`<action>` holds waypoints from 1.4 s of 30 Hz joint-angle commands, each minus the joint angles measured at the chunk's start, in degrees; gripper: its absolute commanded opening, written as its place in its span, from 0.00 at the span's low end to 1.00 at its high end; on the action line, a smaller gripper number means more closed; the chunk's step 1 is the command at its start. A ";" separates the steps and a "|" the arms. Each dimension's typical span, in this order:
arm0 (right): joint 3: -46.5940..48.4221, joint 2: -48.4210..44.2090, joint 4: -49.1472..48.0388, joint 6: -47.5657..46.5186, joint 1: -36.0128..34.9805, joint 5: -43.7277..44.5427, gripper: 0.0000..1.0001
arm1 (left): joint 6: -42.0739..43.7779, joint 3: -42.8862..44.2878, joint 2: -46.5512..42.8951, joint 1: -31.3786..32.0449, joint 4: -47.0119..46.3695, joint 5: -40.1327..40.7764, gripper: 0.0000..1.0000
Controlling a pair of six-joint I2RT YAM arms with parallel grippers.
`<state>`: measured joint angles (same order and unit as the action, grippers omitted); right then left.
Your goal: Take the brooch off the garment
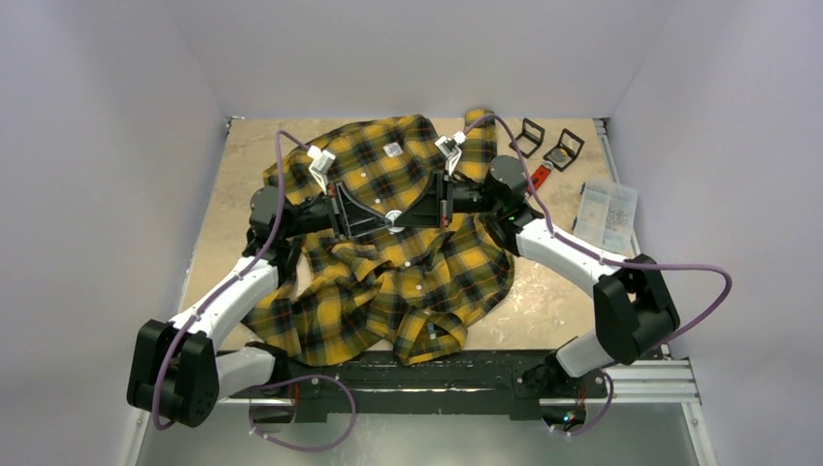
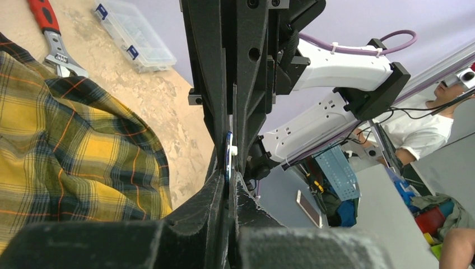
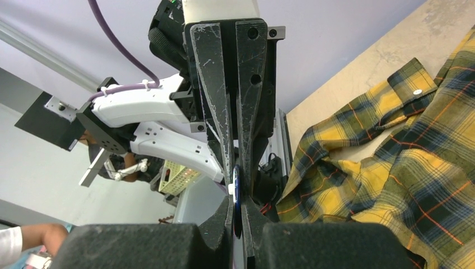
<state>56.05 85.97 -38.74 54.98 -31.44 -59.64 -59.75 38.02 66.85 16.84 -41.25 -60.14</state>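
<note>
**A:** How far along is this reckoned to be? Where's the brooch (image 1: 394,217) supposed to be spotted?

**B:** It's seen as a small round disc held up above the middle of the garment (image 1: 408,282), which is laid out crumpled on the surface (image 1: 543,291). The left claw (image 2: 228,182) is pinched onto the disc from one side. The right claw (image 3: 237,203) is clamped onto it from the opposite side, tip to tip.

**A:** So it's counted as removed?

**B:** Mostly, it's judged. No plaid cloth is seen hanging off the disc in either wrist view, and the garment is seen lower down and off to one side. Whether a pin is caught in the fabric can't be told, since the disc is seen edge-on. What's reckoned to be left: one claw to be let go and the brooch to be put down clear of the garment.
</note>
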 commanded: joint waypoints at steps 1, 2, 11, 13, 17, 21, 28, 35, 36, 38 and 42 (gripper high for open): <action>2.90 0.24 4.85 -3.61 -0.15 2.65 0.05 | 2.40 2.48 -1.36 1.44 -1.78 -2.81 0.00; 2.66 0.06 5.29 -3.58 -0.07 2.76 0.04 | 2.44 2.37 -1.49 1.44 -1.70 -2.72 0.00; 1.81 -0.55 6.73 -3.04 0.66 5.54 0.05 | 2.88 1.97 -2.13 1.44 -1.00 -2.48 0.00; 1.78 -0.54 6.79 -2.99 0.75 5.65 0.05 | 3.03 1.88 -2.21 1.44 -0.83 -2.44 0.00; 1.87 -0.31 8.13 -2.86 1.11 6.15 0.06 | 4.81 2.06 -2.95 1.44 0.68 -2.35 0.00; 2.28 0.17 8.72 -3.22 1.27 5.23 0.05 | 7.76 2.42 -3.62 1.44 3.15 -2.68 0.00; 1.66 0.39 6.86 -0.73 1.90 5.00 0.05 | 12.07 2.76 -5.19 1.44 6.66 -2.52 0.00; -0.73 -0.62 2.92 2.36 3.32 6.57 0.05 | 16.01 2.77 -7.51 1.44 11.68 0.21 0.00; -1.11 -0.75 1.49 3.09 3.43 6.48 0.06 | 15.67 2.62 -7.59 1.44 12.09 0.63 0.00; -1.67 -1.09 -0.94 3.73 3.48 6.02 0.07 | 14.70 2.21 -7.70 1.36 12.51 1.63 0.00; -2.22 -2.04 -4.17 3.63 3.47 5.35 0.10 | 11.51 1.11 -7.17 0.99 12.22 4.28 0.00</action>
<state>54.50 85.97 -37.85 56.90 -30.85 -58.00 -47.09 38.57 61.49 18.06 -27.53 -55.02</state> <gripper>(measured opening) 0.093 0.022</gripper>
